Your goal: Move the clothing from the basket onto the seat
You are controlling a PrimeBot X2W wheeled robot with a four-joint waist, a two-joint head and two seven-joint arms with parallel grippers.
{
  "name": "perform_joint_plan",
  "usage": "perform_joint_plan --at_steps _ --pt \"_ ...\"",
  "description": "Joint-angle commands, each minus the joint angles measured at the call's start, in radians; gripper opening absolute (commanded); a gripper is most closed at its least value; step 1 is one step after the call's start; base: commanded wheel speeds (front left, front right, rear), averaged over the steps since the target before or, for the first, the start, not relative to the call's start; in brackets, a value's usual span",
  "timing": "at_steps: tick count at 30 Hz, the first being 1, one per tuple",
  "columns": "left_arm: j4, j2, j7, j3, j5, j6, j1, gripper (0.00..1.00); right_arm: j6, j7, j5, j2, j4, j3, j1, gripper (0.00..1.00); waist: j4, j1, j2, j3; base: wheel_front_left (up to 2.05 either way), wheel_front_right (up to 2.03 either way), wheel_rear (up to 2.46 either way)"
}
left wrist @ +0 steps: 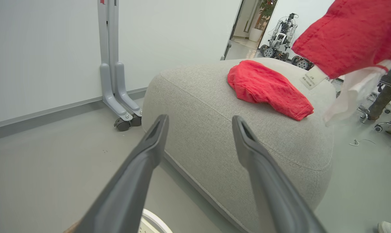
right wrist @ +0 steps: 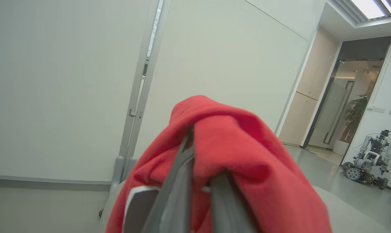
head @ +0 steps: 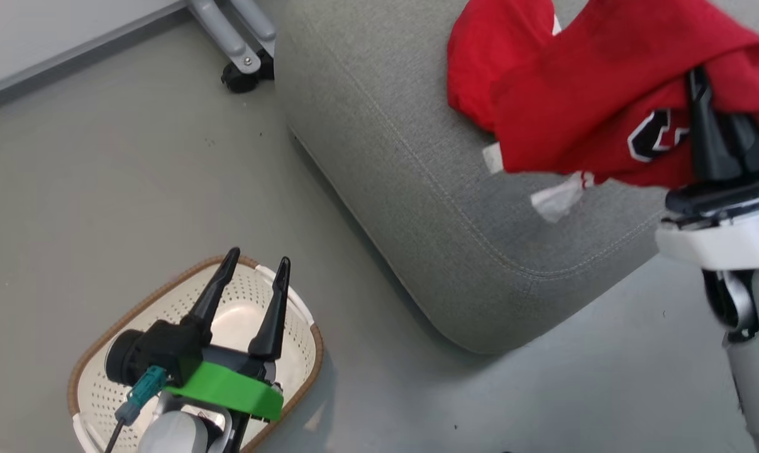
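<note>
Clothing, emblem piece (head: pixel 605 94): draped over the right end effector (head: pixel 700 78), raised above the couch (head: pixel 385 176).
Clothing, plain red piece (head: pixel 486 56): lies on the couch top, well apart from both end effectors.
Right end effector: fingers together, clamped on emblem piece.
Left end effector (head: pixel 259 257): fingers apart, holding nothing, above the basket (head: pixel 141 306).
Writing: black-and-white emblem (head: pixel 653 135) partly hidden; print on the white tag (left wrist: pixel 313 77) too small to read.
View difference: left wrist view shows a gap between the two pieces and a wheeled robot (left wrist: pixel 281 35) by the doorway.
</note>
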Motion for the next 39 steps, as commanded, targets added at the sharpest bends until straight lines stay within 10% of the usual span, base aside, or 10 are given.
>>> perform_joint_plan --at_steps 1,14,27,39 --pt "-0.013 0.017 0.0 -0.004 -0.003 -0.003 -0.028 1.0 -0.001 -0.003 -0.006 -0.008 0.005 -0.009 -0.045 0.0 0.064 -0.0001 -0.0001 0.087 0.0 0.0 0.0" --pt "-0.068 0.085 0.0 -0.054 -0.039 -0.003 -0.158 1.0 -0.001 -0.003 0.015 -0.121 0.152 -0.105 -0.427 0.0 0.141 -0.0001 -0.0001 0.307 0.0 0.0 0.0" --pt "-0.075 0.131 0.0 -0.06 -0.031 -0.003 -0.195 1.0 -0.001 -0.003 0.061 -0.138 0.562 -0.18 -0.584 0.0 0.192 -0.0001 -0.0001 0.433 0.0 0.0 0.0" --pt "-0.066 0.134 0.0 -0.048 -0.026 -0.003 -0.188 1.0 -0.001 -0.003 0.113 -0.111 0.907 -0.032 -0.554 0.0 0.187 -0.0001 -0.0001 0.432 0.0 0.0 0.0"
